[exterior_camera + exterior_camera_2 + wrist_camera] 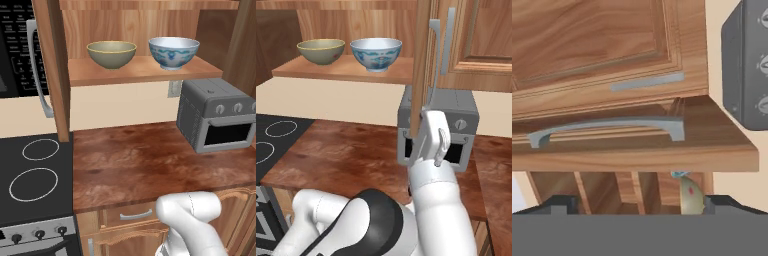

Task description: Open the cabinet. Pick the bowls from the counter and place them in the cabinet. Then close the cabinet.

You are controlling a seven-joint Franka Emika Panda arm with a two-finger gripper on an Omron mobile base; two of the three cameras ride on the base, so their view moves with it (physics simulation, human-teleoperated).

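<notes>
Both bowls, olive bowl (111,53) and blue-white bowl (173,51), stand apart on the cabinet shelf (140,72); the fingers (562,204) are spread near the open door's edge (420,70).

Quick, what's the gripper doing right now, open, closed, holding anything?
Gripper: open, holding nothing, up by the edge of the open cabinet door.
</notes>
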